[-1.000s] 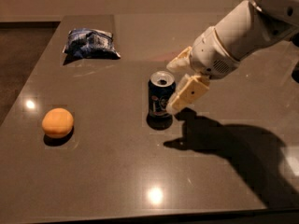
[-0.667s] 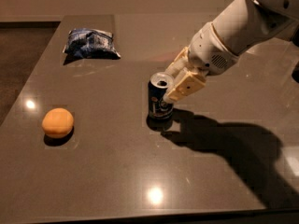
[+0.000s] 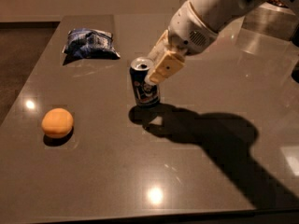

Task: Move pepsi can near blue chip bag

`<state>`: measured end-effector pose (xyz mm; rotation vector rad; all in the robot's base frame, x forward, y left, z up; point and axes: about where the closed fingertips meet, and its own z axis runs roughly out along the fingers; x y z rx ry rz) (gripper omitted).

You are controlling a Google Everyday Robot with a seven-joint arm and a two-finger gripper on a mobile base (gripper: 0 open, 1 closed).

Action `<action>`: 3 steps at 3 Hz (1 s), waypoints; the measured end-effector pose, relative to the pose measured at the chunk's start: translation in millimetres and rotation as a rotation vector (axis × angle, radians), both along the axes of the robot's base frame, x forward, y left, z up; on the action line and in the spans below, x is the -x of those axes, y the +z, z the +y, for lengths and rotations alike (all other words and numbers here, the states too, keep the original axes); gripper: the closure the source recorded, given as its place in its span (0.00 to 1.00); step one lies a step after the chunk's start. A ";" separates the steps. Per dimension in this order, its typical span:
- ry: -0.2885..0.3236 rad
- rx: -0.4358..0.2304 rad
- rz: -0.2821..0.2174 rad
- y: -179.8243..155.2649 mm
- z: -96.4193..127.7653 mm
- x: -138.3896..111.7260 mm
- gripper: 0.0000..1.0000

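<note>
The pepsi can, dark blue with a silver top, is held slightly tilted just above the middle of the dark table. My gripper reaches in from the upper right, and its tan fingers are closed around the can's upper right side. The blue chip bag, crinkled blue and white foil, lies flat at the far left of the table, well apart from the can, up and to its left.
An orange round fruit sits at the left, nearer than the can. My arm crosses the upper right and casts a broad shadow over the table's right half. The table's left edge drops to a dark floor.
The gripper has closed in on the can and carried it to the left and farther back, toward the chip bag. The fruit and the bag have not moved.
</note>
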<state>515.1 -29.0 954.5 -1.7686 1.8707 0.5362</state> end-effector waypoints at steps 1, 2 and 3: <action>0.022 -0.005 0.006 9.4 28.1 -15.0 1.00; 0.043 -0.013 0.004 15.3 58.3 -31.2 1.00; 0.039 -0.019 -0.005 20.1 73.4 -44.8 1.00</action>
